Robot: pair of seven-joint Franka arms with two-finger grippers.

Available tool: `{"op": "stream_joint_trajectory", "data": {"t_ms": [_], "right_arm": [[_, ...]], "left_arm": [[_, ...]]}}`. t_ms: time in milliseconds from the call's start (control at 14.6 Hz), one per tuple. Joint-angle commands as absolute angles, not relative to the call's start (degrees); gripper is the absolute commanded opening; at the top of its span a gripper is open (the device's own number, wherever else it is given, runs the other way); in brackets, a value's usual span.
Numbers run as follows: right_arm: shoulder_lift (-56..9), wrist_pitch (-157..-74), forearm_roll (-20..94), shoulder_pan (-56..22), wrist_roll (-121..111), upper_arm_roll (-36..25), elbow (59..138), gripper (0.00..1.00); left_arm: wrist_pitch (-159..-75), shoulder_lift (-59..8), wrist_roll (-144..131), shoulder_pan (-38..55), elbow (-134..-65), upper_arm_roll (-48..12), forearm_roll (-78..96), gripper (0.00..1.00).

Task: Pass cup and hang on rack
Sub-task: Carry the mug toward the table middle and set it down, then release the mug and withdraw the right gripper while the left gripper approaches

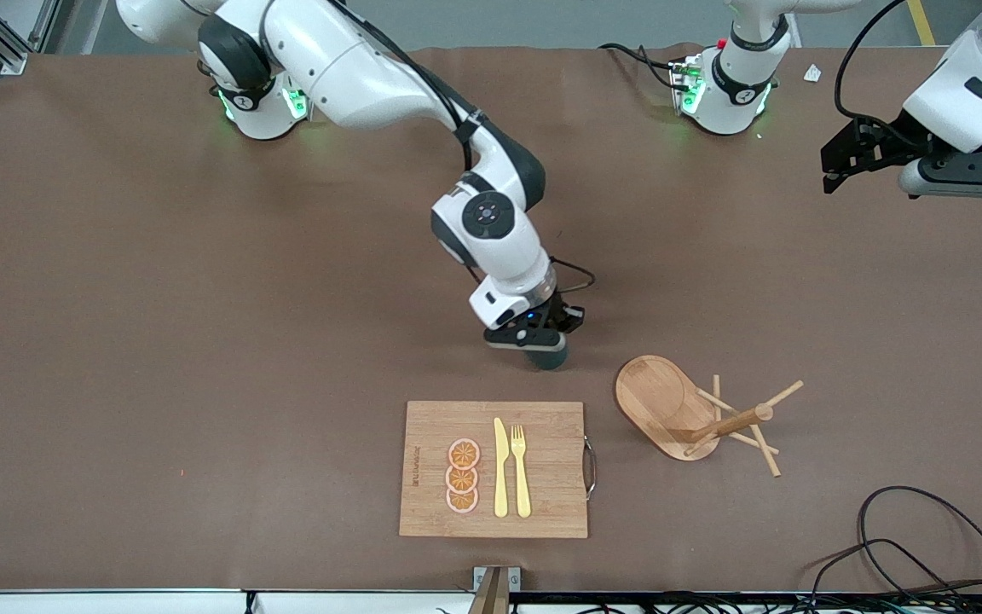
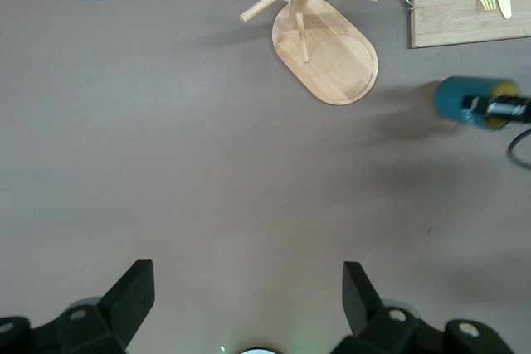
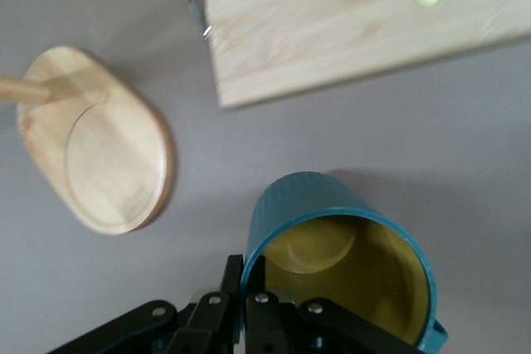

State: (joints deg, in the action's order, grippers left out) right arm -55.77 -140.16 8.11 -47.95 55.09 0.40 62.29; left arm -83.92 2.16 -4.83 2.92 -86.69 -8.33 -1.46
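Right wrist view: right claw pinches the cup rim.

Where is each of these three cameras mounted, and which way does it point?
Front view: high across the table, facing both arms' bases; right gripper holds the cup, left gripper waits, open.
Left wrist view: on the left wrist, looking down past its fingers at the rack.
Right wrist view: on the right wrist, looking into the cup, its rim pinched.
All three share cup, rack and cutting board.
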Motion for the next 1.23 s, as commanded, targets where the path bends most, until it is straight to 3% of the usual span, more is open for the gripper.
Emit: {"op": "stream_joint_trajectory", "data": {"t_ms": [0, 68, 137, 205, 274, 684, 889, 1162], "right_arm": [[-57.04, -141.07, 8.96, -50.01, 58.53, -0.26, 60.03, 0.11], [-56.78, -140.37, 8.88, -49.75, 58.45, -0.35, 60.03, 0.35], [-56.43, -139.06, 8.88, -49.22, 58.53, -0.44, 60.12, 0.48], [-55.82, -137.04, 8.62, -48.87, 58.45, -0.70, 60.12, 0.78], [-55.03, -135.98, 8.35, -48.26, 58.27, -1.05, 60.12, 1.00], [-49.23, -131.58, 7.91, -39.75, 52.05, -3.34, 60.21, 1.00], [-47.38, -119.66, 7.65, -31.58, 36.62, -3.51, 60.03, 1.00], [-40.53, -111.64, 7.38, -21.99, 18.85, -5.18, 60.73, 1.00]], "left_arm": [[-83.67, 1.76, -4.40, 2.11, -85.34, -8.26, -0.53, 1.00], [-83.67, 1.76, -4.39, 1.59, -85.34, -8.26, -0.35, 1.00], [-83.67, 1.76, -4.39, 1.50, -85.34, -8.26, -0.35, 1.00], [-83.67, 1.67, -4.39, 1.49, -85.43, -8.26, -0.35, 1.00], [-83.67, 1.67, -4.48, 1.49, -85.43, -8.26, -0.44, 1.00], [-83.23, 1.67, -5.80, 1.76, -85.69, -8.35, -1.32, 1.00], [-83.23, 1.50, -8.77, 2.72, -86.22, -9.14, -1.41, 1.00], [-83.76, -1.83, -20.71, 6.49, -86.31, -13.17, -4.21, 1.00]]}}
